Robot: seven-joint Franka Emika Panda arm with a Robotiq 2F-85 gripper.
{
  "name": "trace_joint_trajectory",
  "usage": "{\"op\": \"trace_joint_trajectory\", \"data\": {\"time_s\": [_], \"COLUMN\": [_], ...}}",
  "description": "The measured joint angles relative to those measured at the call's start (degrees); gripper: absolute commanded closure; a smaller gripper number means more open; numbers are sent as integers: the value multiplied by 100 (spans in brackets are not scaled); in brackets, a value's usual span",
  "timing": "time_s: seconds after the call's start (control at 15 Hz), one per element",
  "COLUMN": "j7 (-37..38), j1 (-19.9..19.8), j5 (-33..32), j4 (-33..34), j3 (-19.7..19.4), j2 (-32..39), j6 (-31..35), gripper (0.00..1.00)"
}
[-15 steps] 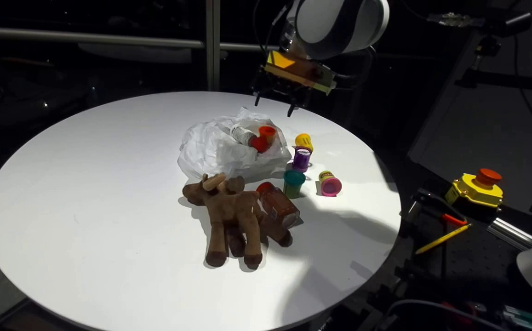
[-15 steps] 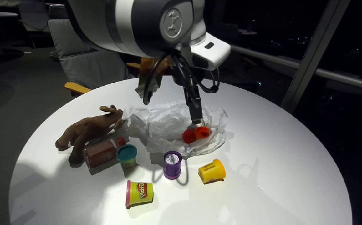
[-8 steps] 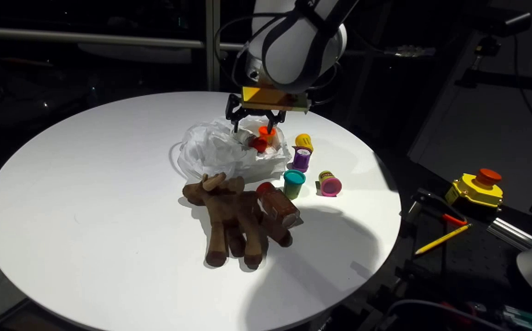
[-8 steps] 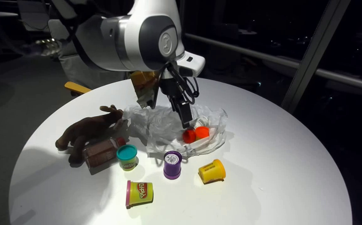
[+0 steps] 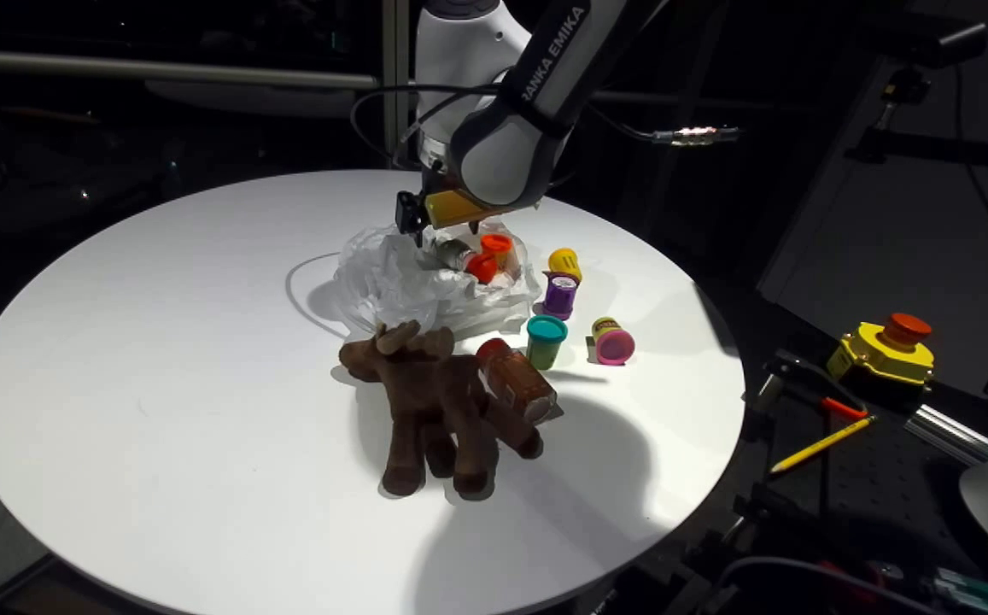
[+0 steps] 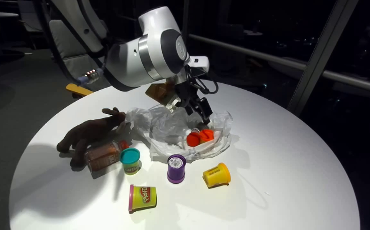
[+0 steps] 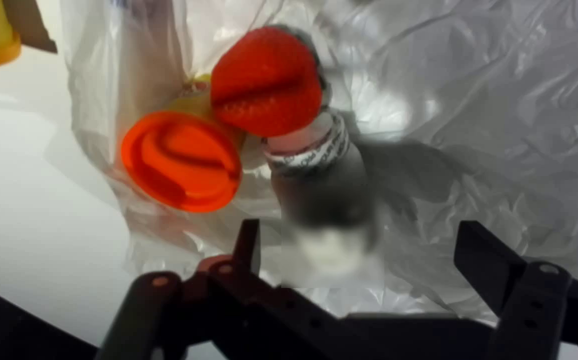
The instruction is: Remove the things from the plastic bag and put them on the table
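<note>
White round table (image 5: 160, 427) is carrying the lot. Robot arm (image 6: 124, 62) is hanging over it. Wrinkled translucent plastic bag (image 5: 387, 286) is lying on the table, two items showing in its mouth. Brown plush reindeer (image 5: 421, 384) is lying on the table too, just beside the bag. Gripper (image 7: 358, 240) is hanging over the bag, jaws standing wide. Brown bottle (image 5: 517, 384) is lying on its side by the reindeer; can't tell if they're touching. Red-capped bottle (image 7: 316, 160) is lying in the bag; wrist view is showing it between the jaws, gaps both sides, lower end blurred. Orange-lidded tub (image 7: 184, 160) is sitting in the bag right beside that red cap. Teal-lidded tub (image 6: 129, 161) is standing near the brown bottle, purple tub (image 6: 176, 169) near the bag. Pink-lidded tub (image 6: 144, 197) and yellow tub (image 6: 216, 175) are lying on their sides.
</note>
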Motion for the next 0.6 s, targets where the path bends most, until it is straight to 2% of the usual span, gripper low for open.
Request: {"op": "trace_joint_trajectory", "data": {"time_s": [0.2, 0.33, 0.4, 0.47, 0.6], "j7": [-199, -350, -417, -490, -669], "j1": [17, -41, -88, -140, -307], "j5": [-35, -34, -35, -34, -32], "j4": [276, 409, 457, 500, 578], "j3": [-93, -77, -51, -16, 125], "j2": [193, 295, 328, 349, 354], "j6": [-197, -397, -487, -571, -746], "gripper": [1, 12, 22, 37, 55]}}
